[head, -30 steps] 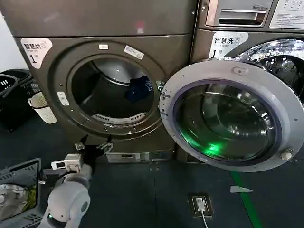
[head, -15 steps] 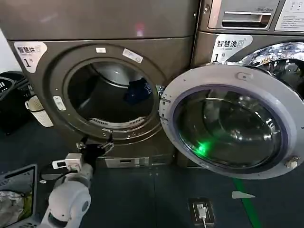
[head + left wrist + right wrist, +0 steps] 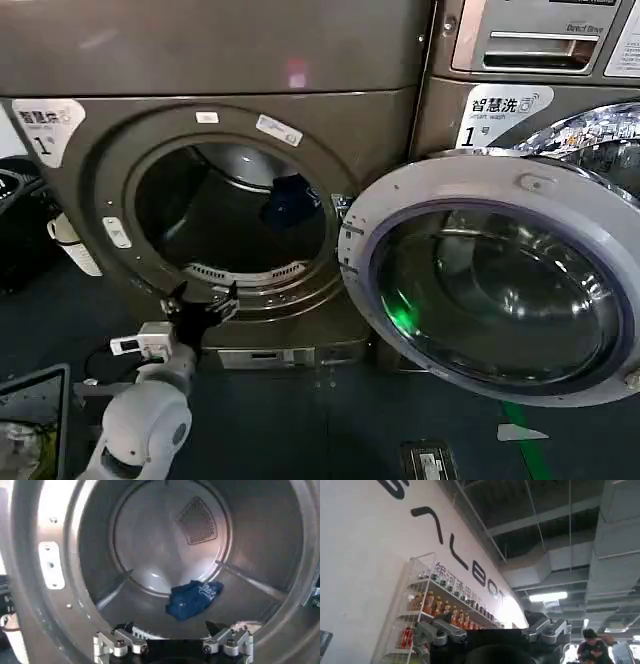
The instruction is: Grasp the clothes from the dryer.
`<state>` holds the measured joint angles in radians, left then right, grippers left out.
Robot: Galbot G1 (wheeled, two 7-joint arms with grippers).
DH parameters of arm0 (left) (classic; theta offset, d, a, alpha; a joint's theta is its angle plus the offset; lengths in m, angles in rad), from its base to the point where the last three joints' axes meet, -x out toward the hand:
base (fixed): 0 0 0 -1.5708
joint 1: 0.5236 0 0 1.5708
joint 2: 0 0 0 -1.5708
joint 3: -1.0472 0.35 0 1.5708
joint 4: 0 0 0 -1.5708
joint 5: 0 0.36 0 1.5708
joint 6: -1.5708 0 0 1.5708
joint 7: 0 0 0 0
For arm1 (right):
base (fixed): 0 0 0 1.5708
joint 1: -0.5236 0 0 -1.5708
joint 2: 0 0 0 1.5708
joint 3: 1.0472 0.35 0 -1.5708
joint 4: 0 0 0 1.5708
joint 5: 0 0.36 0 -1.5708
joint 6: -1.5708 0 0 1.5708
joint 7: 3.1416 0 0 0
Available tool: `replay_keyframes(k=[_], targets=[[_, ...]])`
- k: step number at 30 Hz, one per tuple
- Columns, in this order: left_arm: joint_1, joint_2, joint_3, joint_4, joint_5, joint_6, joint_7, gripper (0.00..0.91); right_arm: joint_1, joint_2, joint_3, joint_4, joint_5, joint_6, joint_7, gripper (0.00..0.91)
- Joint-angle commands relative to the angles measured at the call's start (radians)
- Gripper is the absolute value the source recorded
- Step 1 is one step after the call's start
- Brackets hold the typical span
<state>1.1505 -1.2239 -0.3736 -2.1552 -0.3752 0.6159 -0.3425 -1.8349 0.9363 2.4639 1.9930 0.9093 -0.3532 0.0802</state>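
Over the last second the dryer [image 3: 230, 215] has grown larger and slid leftward in the head view, its white corner label now at the frame's left edge and the floor below shrinking, which suggests the robot is closing in on the machine. The left pincer [image 3: 201, 304] has kept its place just under the lower rim of the porthole, fingers spread wide, and the left wrist view looks straight into the steel drum over the two open fingertips. The clothes [image 3: 192, 598] lie as a small dark-blue bundle low in the drum, toward the back and right of centre, untouched and well apart from the pincer. So the approach is under way but the reach into the drum has not begun. The right pincer [image 3: 492, 635] points up at the ceiling, fingers apart, idle.
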Motion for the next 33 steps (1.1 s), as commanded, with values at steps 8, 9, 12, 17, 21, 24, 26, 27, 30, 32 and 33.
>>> replay_keyframes(k=[8, 9, 12, 17, 21, 24, 26, 27, 30, 32, 33], targets=[[-0.006, -0.001, 0.003, 0.005, 0.000, 0.001, 0.001, 0.907, 0.000, -0.002, 0.004, -0.005, 0.000, 0.002, -0.001, 0.907], [-0.005, -0.001, 0.003, 0.004, 0.000, 0.001, 0.001, 0.907, 0.000, -0.003, 0.004, -0.005, 0.000, 0.002, -0.001, 0.907], [-0.004, -0.002, 0.002, 0.004, 0.000, 0.001, 0.001, 0.907, 0.000, -0.005, 0.003, -0.005, 0.000, 0.002, -0.001, 0.907], [-0.006, -0.005, 0.004, 0.004, 0.000, 0.001, 0.002, 0.907, -0.004, -0.007, 0.008, -0.006, 0.001, 0.003, -0.001, 0.907], [-0.009, -0.005, 0.007, 0.006, 0.000, 0.002, 0.002, 0.907, -0.007, -0.008, 0.013, -0.006, 0.003, 0.004, -0.001, 0.907], [-0.009, -0.004, 0.008, 0.005, -0.001, 0.002, 0.002, 0.907, -0.007, -0.008, 0.013, -0.006, 0.003, 0.004, -0.001, 0.907], [-0.009, -0.003, 0.007, 0.006, 0.000, 0.002, 0.002, 0.907, -0.008, -0.008, 0.014, -0.006, 0.003, 0.004, -0.001, 0.907], [-0.008, -0.003, 0.007, 0.006, 0.000, 0.001, 0.002, 0.907, -0.008, -0.007, 0.015, -0.006, 0.004, 0.004, -0.001, 0.907], [-0.008, -0.002, 0.007, 0.006, 0.000, 0.001, 0.002, 0.907, -0.008, -0.007, 0.014, -0.004, 0.004, 0.004, -0.001, 0.907], [-0.009, -0.003, 0.008, 0.007, 0.000, 0.002, 0.002, 0.907, -0.007, -0.008, 0.014, -0.004, 0.004, 0.004, -0.001, 0.907], [-0.010, -0.004, 0.008, 0.007, 0.000, 0.002, 0.002, 0.907, -0.008, -0.008, 0.015, -0.004, 0.004, 0.004, -0.001, 0.907]])
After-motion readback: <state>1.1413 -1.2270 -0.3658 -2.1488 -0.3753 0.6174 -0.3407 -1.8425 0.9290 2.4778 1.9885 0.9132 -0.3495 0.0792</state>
